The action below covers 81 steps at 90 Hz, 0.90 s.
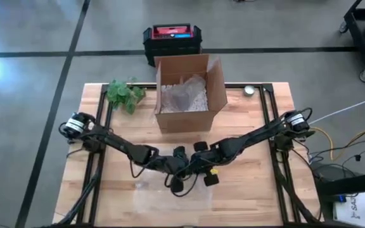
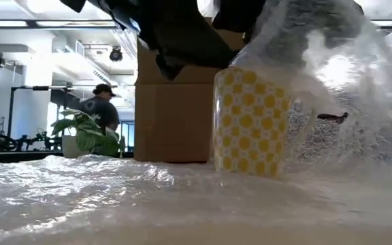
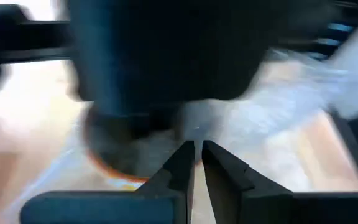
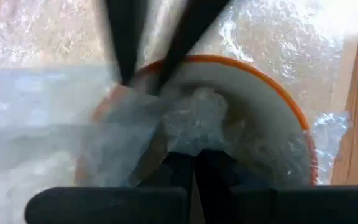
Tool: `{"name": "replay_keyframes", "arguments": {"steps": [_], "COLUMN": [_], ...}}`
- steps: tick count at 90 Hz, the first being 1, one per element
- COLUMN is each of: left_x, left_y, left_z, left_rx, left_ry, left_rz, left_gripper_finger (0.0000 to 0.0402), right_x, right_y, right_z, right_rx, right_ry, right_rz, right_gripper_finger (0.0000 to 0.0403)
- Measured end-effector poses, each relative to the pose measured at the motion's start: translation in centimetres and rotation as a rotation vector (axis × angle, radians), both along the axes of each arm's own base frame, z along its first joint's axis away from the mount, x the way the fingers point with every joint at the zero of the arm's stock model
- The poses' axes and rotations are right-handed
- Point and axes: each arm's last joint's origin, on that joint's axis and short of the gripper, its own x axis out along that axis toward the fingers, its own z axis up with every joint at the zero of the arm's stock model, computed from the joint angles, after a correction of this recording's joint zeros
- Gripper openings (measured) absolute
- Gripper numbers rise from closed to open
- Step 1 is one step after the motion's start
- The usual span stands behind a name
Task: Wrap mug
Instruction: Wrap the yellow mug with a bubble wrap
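the mug [image 2: 250, 122], yellow-dotted with an orange rim, stands upright on a sheet of bubble wrap [image 2: 114, 190] spread over the front middle of the tabletop [image 1: 246, 196], in front of the open cardboard box [image 1: 185, 95]. one side of the wrap is lifted up and over the mug, so it drapes across the handle side and into the mouth.

both arms meet above the mug. the right gripper [image 4: 194, 162] hovers over the rim with its fingers nearly together, pinching a bunched wad of wrap and pressing it into the mug's opening, probably to tuck the loose end so the covering stays put. the left gripper [image 3: 197, 155] comes in from the other side, its fingers almost closed with only a thin gap; whether wrap is caught between them cannot be told, though it seems placed to steady the fold.

the wrapping looks partly done, since the near side of the mug is bare. a leafy plant [image 1: 124, 95] lies by the box.
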Motion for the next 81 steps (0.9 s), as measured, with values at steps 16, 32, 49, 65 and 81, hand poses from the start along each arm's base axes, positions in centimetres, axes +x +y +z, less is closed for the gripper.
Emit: {"name": "replay_keyframes", "arguments": {"steps": [16,32,49,65,81], "left_x": [-0.1,0.2,1.0,1.1,0.9], "left_y": [-0.4,-0.5,-0.4,-0.1,0.3], "left_z": [0.2,0.5,-0.3,-1.1,-1.9], "left_rx": [-0.055,-0.062,-0.020,0.013,0.061], "left_ry": [-0.003,-0.048,-0.087,-0.063,-0.004], "left_rz": [-0.095,-0.083,0.017,0.120,0.219], "left_gripper_finger": [0.0021,0.0021,0.0021,0.0021,0.0021], "right_x": [0.0,0.2,0.2,0.3,0.6], "right_y": [0.0,0.0,0.0,0.1,0.2], "right_z": [0.0,0.0,0.0,0.3,1.1], "right_rx": [0.000,0.004,0.005,0.006,0.006], "right_ry": [0.000,-0.020,-0.018,-0.024,-0.024], "right_rz": [0.000,0.003,-0.001,-0.002,0.000], "right_gripper_finger": [0.0000,0.0000,0.0000,0.0000,0.0000]}}
